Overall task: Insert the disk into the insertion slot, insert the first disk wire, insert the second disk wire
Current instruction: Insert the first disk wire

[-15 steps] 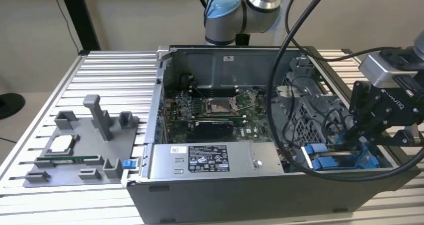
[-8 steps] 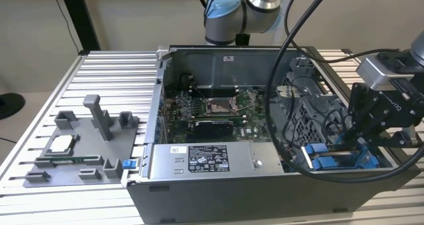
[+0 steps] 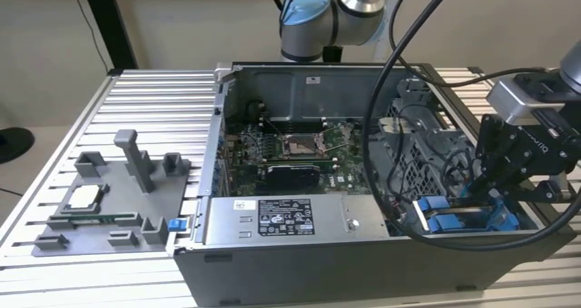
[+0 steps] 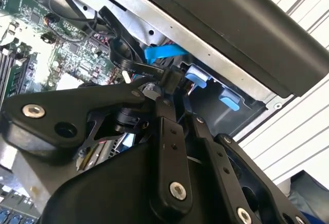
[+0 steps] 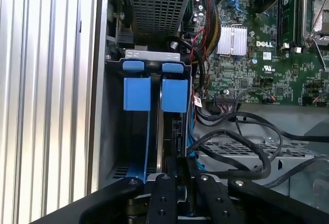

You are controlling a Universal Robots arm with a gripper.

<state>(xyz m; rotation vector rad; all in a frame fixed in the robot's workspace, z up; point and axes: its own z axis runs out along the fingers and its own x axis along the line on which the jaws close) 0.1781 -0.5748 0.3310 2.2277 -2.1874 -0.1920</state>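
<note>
The insertion slot point(image 3: 424, 170) is a perforated grey bay at the exterior view's right end of the open computer case. The disk stands on edge inside it, and mostly its bright blue caddy point(image 5: 174, 95) point(image 3: 461, 219) shows. My gripper point(image 3: 475, 190) reaches down into the case right beside the caddy. In both wrist views its fingers point(image 5: 164, 196) stand close together, and the fingertips pinch the end of a black disk wire point(image 4: 134, 66) at the gripper point(image 4: 172, 80). A thin blue cable point(image 4: 163, 52) runs behind the wire.
A grey power-supply box point(image 3: 281, 219) lies along the case's near side, with the motherboard point(image 3: 290, 148) behind it. Loose black cables point(image 5: 241, 136) loop beside the bay. A grey fixture plate point(image 3: 109, 199) sits on the ribbed aluminium table point(image 3: 145, 104) at the exterior view's left.
</note>
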